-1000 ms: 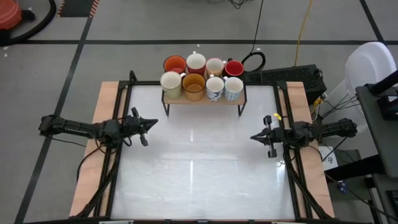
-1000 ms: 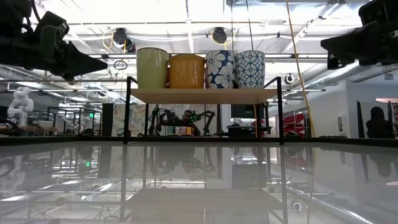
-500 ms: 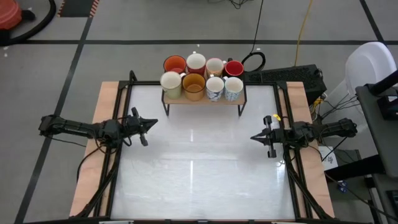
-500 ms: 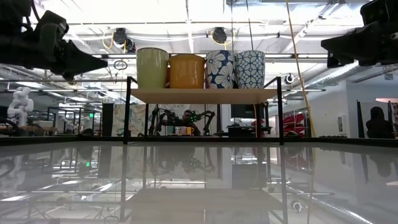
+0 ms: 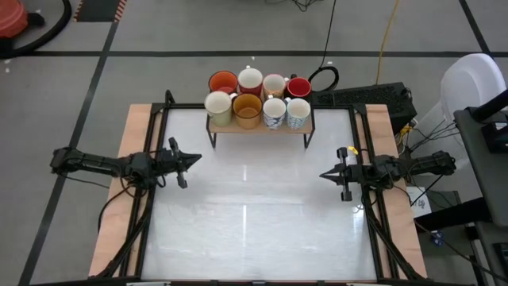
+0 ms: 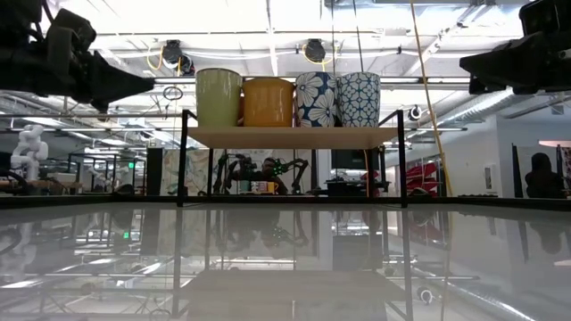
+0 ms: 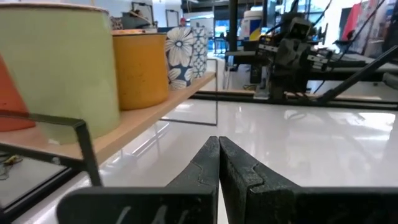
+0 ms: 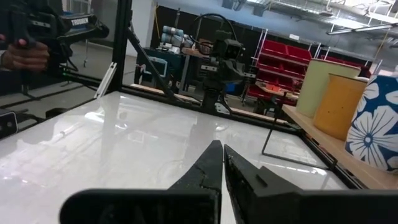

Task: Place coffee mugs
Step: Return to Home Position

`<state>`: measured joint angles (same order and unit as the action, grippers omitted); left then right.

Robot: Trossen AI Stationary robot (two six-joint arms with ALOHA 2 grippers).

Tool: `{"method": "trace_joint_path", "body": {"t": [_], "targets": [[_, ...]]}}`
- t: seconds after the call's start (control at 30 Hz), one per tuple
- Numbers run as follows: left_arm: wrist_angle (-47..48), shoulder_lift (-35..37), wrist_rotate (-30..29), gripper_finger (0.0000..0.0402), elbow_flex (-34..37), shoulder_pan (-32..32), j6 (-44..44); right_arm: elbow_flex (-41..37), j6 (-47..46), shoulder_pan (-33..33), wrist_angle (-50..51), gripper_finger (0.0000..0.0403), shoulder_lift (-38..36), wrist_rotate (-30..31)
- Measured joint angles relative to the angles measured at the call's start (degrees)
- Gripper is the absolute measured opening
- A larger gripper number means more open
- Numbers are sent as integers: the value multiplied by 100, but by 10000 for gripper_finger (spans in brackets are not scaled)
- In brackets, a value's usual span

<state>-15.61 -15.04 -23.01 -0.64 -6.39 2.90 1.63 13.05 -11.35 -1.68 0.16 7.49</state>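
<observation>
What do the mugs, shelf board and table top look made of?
Mugs: probably glazed ceramic, smooth with a soft sheen. Shelf board: pale matte wood by its look, on a dark metal-looking frame. Table top: glossy white, mirroring that frame; material unclear.

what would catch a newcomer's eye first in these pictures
The cluster of eight small ceramic mugs, orange, red, amber, pale and blue-flowered, packed in two rows on the small wooden shelf with black metal legs at the far middle of the glossy white table. Next, the left gripper and right gripper, dark and both shut, pointing inward toward each other from the table's sides.
</observation>
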Motion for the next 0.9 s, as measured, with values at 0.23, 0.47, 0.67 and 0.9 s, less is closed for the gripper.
{"method": "trace_joint_path", "body": {"t": [0.23,0.47,0.67,0.9], "targets": [[360,676,-107,5,2,0,83,0,-28,0,-14,0,1,0],[1008,1491,-126,5,2,4,262,0,-32,0,-21,0,0,-2],[945,1485,-56,5,4,11,277,0,-32,0,-50,0,2,-2],[555,1485,906,5,4,332,254,0,-33,0,-70,0,2,-2]]}}
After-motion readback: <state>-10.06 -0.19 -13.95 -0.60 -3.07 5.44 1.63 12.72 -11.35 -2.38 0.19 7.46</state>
